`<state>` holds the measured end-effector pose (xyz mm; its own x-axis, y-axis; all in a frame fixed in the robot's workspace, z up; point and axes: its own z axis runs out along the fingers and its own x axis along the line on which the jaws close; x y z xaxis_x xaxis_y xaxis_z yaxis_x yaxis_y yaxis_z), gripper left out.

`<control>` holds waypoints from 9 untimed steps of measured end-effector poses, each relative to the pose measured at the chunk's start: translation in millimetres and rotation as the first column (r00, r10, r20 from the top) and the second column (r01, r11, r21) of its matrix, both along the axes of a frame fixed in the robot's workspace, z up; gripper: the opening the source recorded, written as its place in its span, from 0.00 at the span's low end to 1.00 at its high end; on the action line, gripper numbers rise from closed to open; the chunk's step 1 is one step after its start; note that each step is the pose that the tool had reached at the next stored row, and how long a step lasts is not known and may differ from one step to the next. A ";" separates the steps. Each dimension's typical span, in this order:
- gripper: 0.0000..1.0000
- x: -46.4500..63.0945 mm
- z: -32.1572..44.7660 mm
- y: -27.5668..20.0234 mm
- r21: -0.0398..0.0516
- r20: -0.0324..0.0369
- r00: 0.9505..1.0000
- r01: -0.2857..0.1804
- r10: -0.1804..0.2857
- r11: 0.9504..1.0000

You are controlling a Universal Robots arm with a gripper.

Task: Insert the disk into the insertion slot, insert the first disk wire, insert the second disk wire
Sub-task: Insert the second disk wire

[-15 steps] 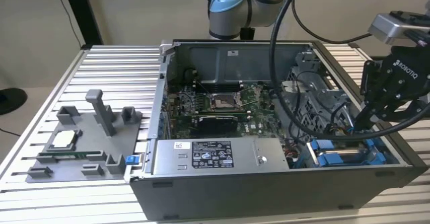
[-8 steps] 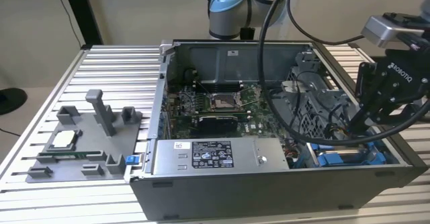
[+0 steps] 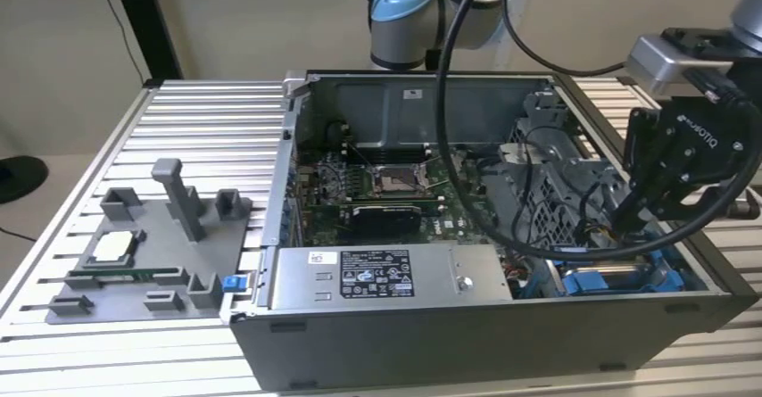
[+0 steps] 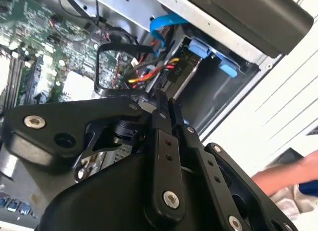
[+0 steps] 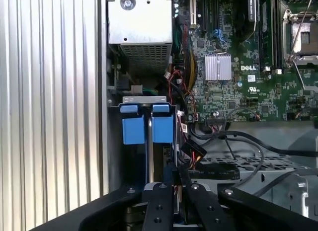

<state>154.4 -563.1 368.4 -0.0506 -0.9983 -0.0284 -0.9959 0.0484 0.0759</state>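
- In the exterior view, your claw (image 3: 617,221) reaches down into the open computer case (image 3: 476,348) on the ribbed desk (image 3: 191,120). It is in the corner on the exterior view's right, just above the insertion slot (image 3: 601,283) with its blue rails.
- In the second wrist view, the claw (image 4: 166,99) has its jaws drawn together with almost no gap. Its tips sit right at the black connector (image 4: 178,74) that ends the yellow, red and black wire bundle (image 4: 149,78). You cannot tell whether they pinch it or only touch it. A person's arm (image 4: 293,176) shows at the edge, outside the case.
- I judge the bundle soft and springy and the connector stiff. Hold it by the connector's body, not by the strands.
- In the first wrist view, the disk (image 5: 132,130) looks seated in the slot, its two blue carrier tabs side by side just beyond the claw (image 5: 174,174).
- Expect the disk to be dense, rigid and shock-sensitive. Its plastic carrier frame is the safe place to grip, never the label face.
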 end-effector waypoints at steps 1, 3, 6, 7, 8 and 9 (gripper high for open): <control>0.00 -0.6 0.0 0.0 0.010 0.012 1.000 0.000 0.000 1.000; 0.00 -1.5 -0.1 -0.1 0.028 0.030 1.000 0.000 -0.001 1.000; 0.00 -2.2 -0.3 -0.7 0.033 0.036 0.999 0.002 -0.003 0.999; 0.00 -2.4 -0.3 -1.9 0.033 0.036 0.999 0.002 -0.003 0.999; 0.00 -2.9 -0.4 -3.5 0.033 0.036 0.999 0.002 -0.003 0.999; 0.00 -3.4 -0.4 -5.5 0.033 0.036 0.999 0.002 -0.003 0.999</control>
<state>151.0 -568.6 368.1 -0.0515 -0.9967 -0.0628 -0.9979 0.0489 0.0417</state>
